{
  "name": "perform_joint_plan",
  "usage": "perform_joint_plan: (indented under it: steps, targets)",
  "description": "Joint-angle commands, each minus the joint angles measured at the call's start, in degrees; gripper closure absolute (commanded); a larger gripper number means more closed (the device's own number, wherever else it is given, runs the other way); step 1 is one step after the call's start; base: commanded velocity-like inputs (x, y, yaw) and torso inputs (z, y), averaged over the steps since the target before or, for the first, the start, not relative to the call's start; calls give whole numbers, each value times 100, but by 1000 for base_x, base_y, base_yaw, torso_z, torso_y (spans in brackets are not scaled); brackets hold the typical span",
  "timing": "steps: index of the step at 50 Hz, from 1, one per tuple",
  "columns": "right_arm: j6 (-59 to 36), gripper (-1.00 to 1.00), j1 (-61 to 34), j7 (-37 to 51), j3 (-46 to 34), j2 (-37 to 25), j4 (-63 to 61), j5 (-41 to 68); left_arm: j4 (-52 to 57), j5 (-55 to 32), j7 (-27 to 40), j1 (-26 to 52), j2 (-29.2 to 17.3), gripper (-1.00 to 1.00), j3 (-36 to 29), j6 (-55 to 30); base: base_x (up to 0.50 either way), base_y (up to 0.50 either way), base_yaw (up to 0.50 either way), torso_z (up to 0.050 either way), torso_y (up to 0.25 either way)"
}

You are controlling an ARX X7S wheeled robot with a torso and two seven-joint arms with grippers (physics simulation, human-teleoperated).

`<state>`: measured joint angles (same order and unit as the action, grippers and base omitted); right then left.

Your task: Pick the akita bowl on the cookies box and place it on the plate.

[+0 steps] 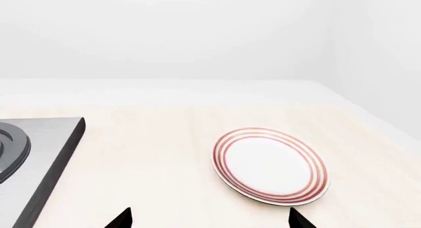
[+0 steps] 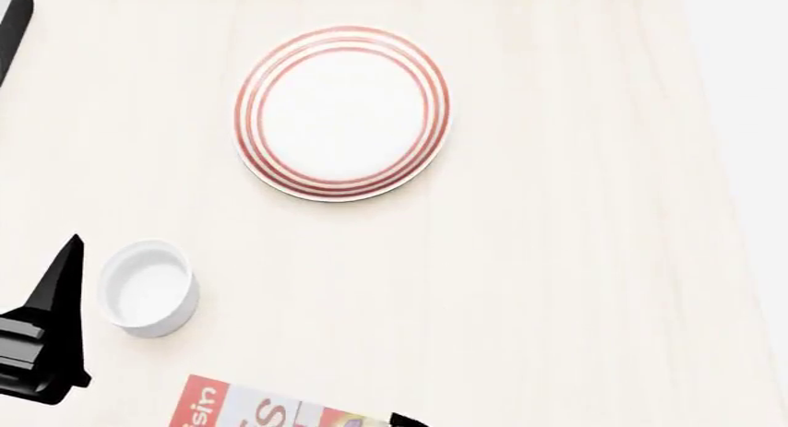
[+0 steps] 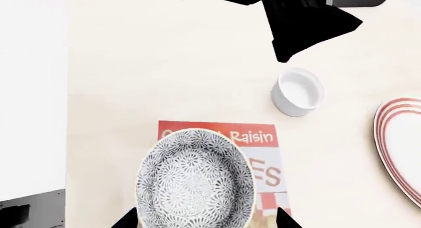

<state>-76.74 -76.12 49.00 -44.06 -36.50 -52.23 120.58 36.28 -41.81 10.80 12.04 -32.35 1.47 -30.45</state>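
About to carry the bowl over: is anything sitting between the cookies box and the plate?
Only the small white cup stands near that line, beside the cookies box and apart from the plate. The akita bowl sits on the box; the plate is bare. A lifted carry should pass beside the cup.

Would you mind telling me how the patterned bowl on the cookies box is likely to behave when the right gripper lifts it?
The bowl looks rigid and glazed, so probably slippery at its thin rim. It is deep and round, so a one-sided grip may tilt it. The cookies box beneath looks light and might shift if the bowl is pushed.
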Motion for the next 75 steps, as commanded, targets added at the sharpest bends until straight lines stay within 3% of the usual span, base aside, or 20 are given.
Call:
perform_joint_plan:
  steps: [1,32,75]
  targets:
    - [96,-100,-454,642,-948,452,23,387,53,-16,1,-57,-24,-100,15,30,0,0,0,0,0]
    - [-320,-100,-571,703,-2043,1524,573,-41,35,-68,-7,-142,-71,-100,74,106,0,0,0,0,0]
    - [-938,-100,-529,-94,-2701,1975,1034,-1288,-41,-177,-6,-234,-102,-100,161,189,0,0,0,0,0]
